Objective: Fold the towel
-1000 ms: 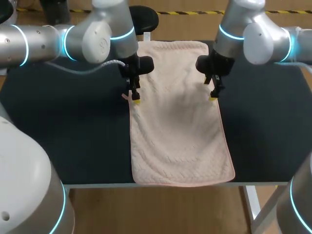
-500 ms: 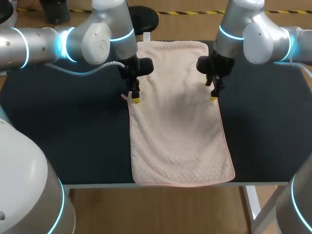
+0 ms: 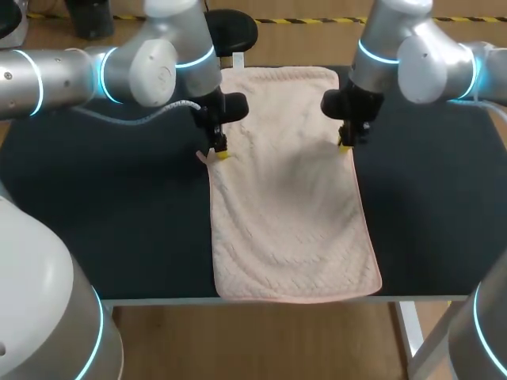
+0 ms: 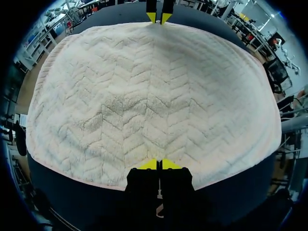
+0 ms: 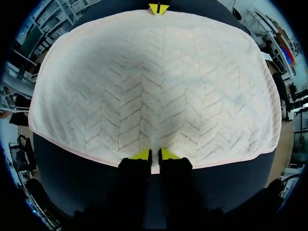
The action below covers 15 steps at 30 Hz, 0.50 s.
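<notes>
A pale pink towel [image 3: 289,214] lies flat and lengthwise on the dark table [image 3: 119,229], reaching from the far edge to the front edge. My left gripper [image 3: 220,153] stands at the towel's left long edge, about a third of the way down from the far end. In the left wrist view its yellow tips [image 4: 158,164] are pressed together on the towel's [image 4: 154,96] hem. My right gripper [image 3: 345,145] is opposite, at the right long edge. Its tips [image 5: 154,155] pinch a bit of the towel [image 5: 154,82] between them.
Bare dark tabletop stretches to the left [image 3: 103,198] and to the right [image 3: 428,206] of the towel. The towel's near end lies along the table's front edge [image 3: 158,300].
Both grippers have closed from wide open onto the towel's long edges. Both have otherwise stayed almost in place.
</notes>
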{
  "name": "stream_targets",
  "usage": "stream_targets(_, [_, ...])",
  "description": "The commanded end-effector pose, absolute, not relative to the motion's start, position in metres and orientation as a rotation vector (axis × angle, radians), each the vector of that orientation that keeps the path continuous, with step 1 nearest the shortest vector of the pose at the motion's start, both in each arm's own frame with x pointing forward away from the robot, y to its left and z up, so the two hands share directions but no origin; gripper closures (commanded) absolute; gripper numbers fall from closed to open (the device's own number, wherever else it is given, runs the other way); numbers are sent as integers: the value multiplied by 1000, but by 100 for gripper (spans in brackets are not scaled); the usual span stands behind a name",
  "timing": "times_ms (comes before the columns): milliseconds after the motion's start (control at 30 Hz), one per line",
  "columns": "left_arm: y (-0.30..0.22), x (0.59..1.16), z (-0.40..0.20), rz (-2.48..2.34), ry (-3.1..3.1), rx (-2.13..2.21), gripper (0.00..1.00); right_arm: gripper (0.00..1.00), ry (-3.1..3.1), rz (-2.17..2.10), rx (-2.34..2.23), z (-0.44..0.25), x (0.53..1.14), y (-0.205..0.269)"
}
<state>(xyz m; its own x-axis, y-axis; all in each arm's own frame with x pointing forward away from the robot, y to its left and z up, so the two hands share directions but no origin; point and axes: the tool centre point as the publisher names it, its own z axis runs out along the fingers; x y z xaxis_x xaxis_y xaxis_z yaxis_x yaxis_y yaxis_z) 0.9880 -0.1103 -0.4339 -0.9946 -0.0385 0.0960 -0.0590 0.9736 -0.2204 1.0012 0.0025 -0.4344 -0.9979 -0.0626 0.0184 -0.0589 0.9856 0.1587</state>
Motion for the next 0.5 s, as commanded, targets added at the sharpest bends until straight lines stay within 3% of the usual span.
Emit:
stream_targets(33, [-105, 981, -426, 364, -3045, 80, 100, 100, -3121, -251, 94, -424, 995, -3])
stream_targets(500, [-93, 1000, -340, 411, -3163, 29, 100, 100, -3265, -320, 110, -351, 1007, -7])
